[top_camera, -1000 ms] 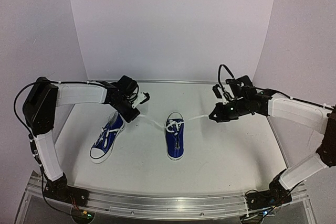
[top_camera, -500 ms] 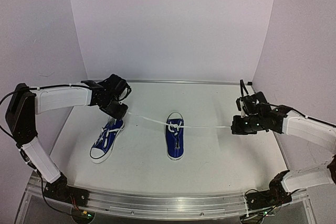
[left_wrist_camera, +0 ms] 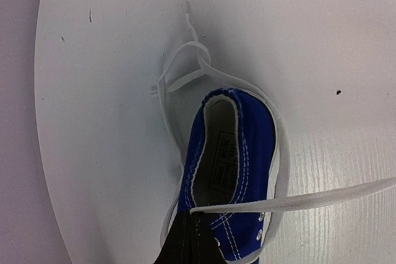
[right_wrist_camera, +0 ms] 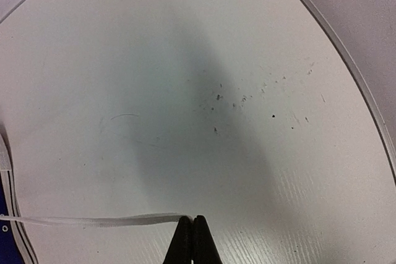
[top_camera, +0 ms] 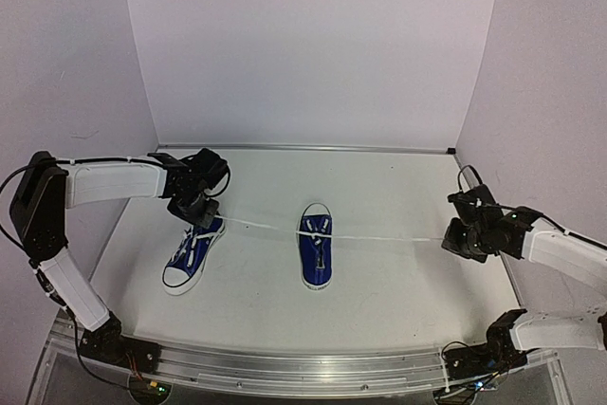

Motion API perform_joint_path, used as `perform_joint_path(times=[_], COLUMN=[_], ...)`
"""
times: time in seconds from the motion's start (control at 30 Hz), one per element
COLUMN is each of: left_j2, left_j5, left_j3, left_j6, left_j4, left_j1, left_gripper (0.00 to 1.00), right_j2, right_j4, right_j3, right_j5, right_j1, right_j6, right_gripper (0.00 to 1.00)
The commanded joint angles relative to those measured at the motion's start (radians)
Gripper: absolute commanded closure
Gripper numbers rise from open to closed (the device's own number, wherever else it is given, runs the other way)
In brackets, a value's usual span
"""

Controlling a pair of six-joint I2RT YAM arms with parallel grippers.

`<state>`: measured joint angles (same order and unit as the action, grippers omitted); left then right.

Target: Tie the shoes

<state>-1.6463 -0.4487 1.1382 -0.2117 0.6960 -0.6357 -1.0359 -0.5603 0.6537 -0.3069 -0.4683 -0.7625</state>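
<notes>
white table (top_camera: 398,282), shoe (top_camera: 316,255) between left end effector (top_camera: 194,218) and right end effector (top_camera: 452,240), both gripping its taut lace (top_camera: 379,237)

On the table (top_camera: 408,282) the left shoe (top_camera: 193,255) lies beside the centre shoe (top_camera: 317,253), whose lace (top_camera: 384,238) runs sideways.

White table (top_camera: 398,277) (two blue shoes (top_camera: 316,253) atop)

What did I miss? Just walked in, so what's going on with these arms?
The middle shoe is being tied. The left tool and right tool are each shut on one end of its lace, held out wide so the lace runs straight between them. The other shoe sits by the left tool.
</notes>
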Motion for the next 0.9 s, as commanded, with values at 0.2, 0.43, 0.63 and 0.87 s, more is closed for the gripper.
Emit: perform_joint_path(times=[0.2, 0.43, 0.63, 0.87], left_j2=[0.001, 0.053, 0.038, 0.021], left_j5=[-0.089, 0.088, 0.285, 0.371], left_j3=[-0.031, -0.073, -0.047, -0.032], left_j6=[-0.052, 0.046, 0.142, 0.145], left_j4=[0.043, -0.062, -0.083, -0.032], left_j1=[0.005, 0.0, -0.052, -0.064], left_gripper=[1.0, 1.0, 1.0, 0.7], right_j2=[-0.016, -0.118, -0.181, -0.191], right_j4=[-0.113, 0.02, 0.113, 0.162], right_j3=[-0.013, -0.007, 0.03, 0.047], right_j5=[-0.177, -0.034, 0.08, 0.16], right_j1=[0.026, 0.025, 0.026, 0.025], right_j6=[-0.229, -0.054, 0.078, 0.126], right_gripper=[1.0, 1.0, 0.98, 0.43])
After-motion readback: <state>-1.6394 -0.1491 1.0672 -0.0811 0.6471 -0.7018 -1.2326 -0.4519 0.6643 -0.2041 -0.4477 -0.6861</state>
